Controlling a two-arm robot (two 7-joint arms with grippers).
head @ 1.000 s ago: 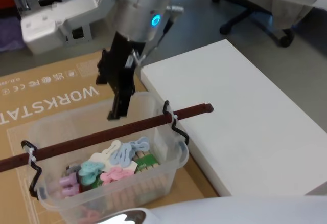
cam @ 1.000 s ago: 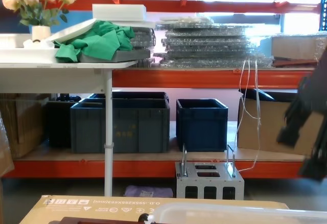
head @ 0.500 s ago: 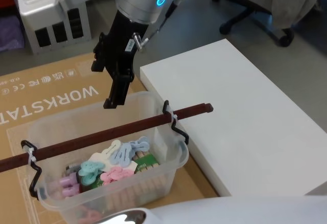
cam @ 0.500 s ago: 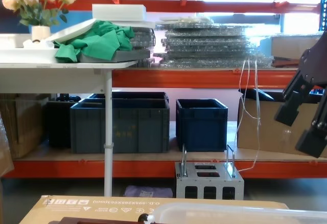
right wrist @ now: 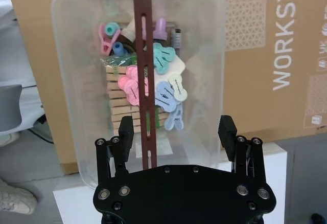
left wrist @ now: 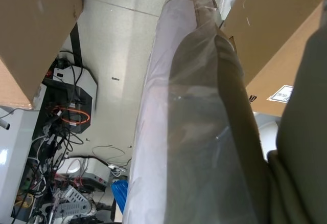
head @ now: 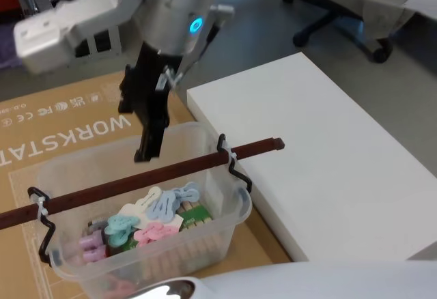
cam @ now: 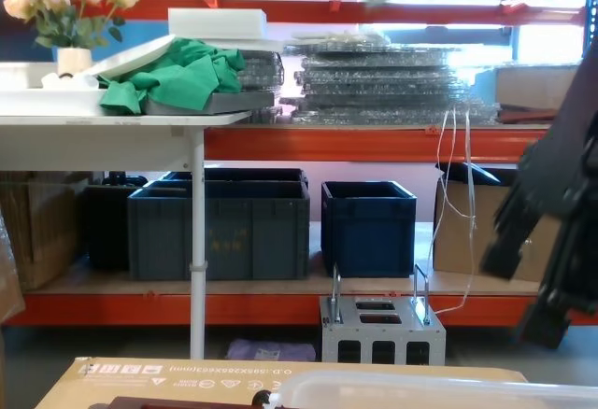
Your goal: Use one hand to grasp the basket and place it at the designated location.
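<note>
Right gripper (right wrist: 176, 132): I am hovering above the basket (head: 235, 218), fingers (right wrist: 125, 131) spread. Its handle (right wrist: 144, 81) is lying below and between them, nearer one finger. Nothing is gripped yet, so grasping, lifting and placing are remaining.

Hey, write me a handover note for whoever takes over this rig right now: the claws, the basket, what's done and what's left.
Right claw: open, hovering above the basket. In the right wrist view the dark bar handle runs between its fingers; apparently no contact.
Basket: on the cardboard sheet, beside the white slab, with coloured clips inside.
Done: claw lined up over the handle.
Left: lower, close on the handle, lift, carry to the designated spot, release.
</note>
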